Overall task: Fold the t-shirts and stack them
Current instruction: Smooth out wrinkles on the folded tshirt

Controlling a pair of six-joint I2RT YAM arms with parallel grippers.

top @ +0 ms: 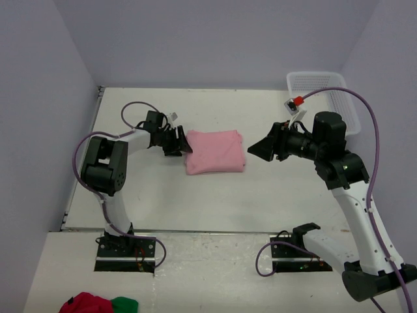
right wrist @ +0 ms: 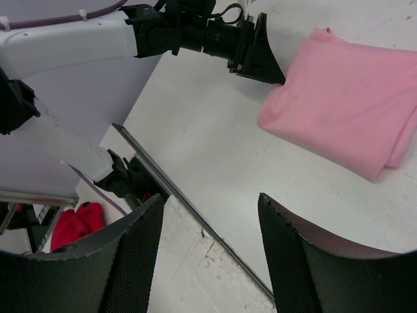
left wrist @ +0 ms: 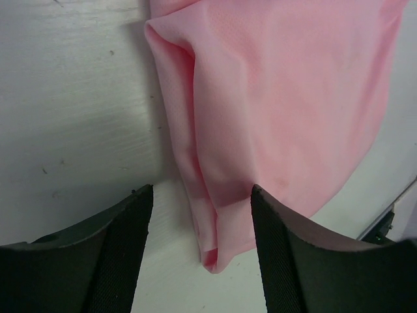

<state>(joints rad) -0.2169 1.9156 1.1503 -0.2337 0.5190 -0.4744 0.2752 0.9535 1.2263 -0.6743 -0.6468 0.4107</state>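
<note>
Squaring up the folded t-shirt (top: 215, 152) looks like the step in hand; it lies as a neat pink rectangle in the middle of the worktop (top: 215, 208). The left tool (top: 186, 146) stands open, jaws astride the shirt's left folded edge and clamping nothing. The right tool (top: 254, 149) gapes wide and empty, high above the table. Any nudging should stay low and gentle, so the layers do not slide apart. No label, brand or writing is readable.

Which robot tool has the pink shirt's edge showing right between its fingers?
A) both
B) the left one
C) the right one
B: the left tool holds its open fingers either side of the t-shirt's folded edge; the right tool, also open, frames only bare table.
</note>
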